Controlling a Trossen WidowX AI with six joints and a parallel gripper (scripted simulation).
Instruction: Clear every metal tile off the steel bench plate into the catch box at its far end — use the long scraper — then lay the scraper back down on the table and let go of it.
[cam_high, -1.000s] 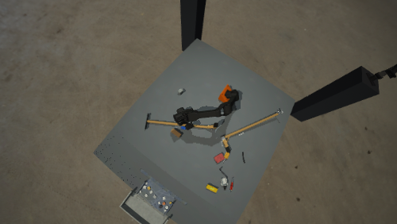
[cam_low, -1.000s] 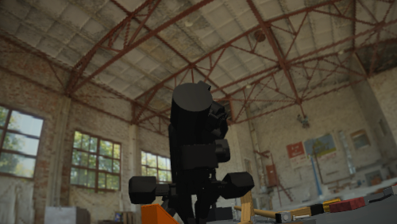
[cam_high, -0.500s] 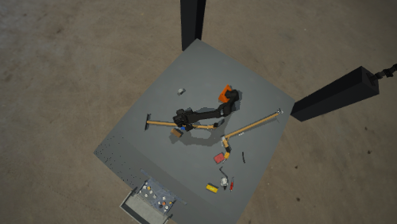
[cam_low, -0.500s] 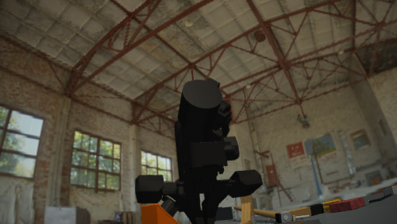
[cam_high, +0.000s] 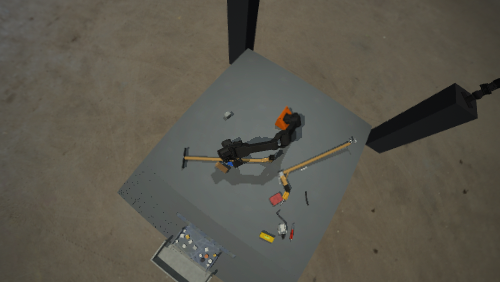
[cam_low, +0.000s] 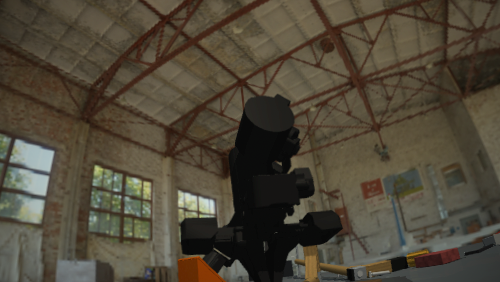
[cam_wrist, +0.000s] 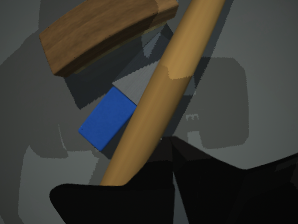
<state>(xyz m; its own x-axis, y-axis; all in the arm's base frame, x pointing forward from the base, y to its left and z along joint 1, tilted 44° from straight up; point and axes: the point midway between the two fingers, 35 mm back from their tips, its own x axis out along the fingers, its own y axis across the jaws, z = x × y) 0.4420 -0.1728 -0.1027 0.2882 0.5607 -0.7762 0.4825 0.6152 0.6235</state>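
The top camera is looking steeply down from well above the fingers (cam_high: 237, 163), taking in the whole table (cam_high: 240, 90) around them. The exterior camera is sitting low and close to the arm (cam_high: 257, 146) (cam_low: 260, 150), tilting up toward the roof (cam_low: 280, 45). The wrist camera is facing the tabletop from just behind the fingers. Top and wrist are sharing the blue block (cam_high: 230, 164) (cam_wrist: 107, 119) beside the fingers; top and exterior, the arm.
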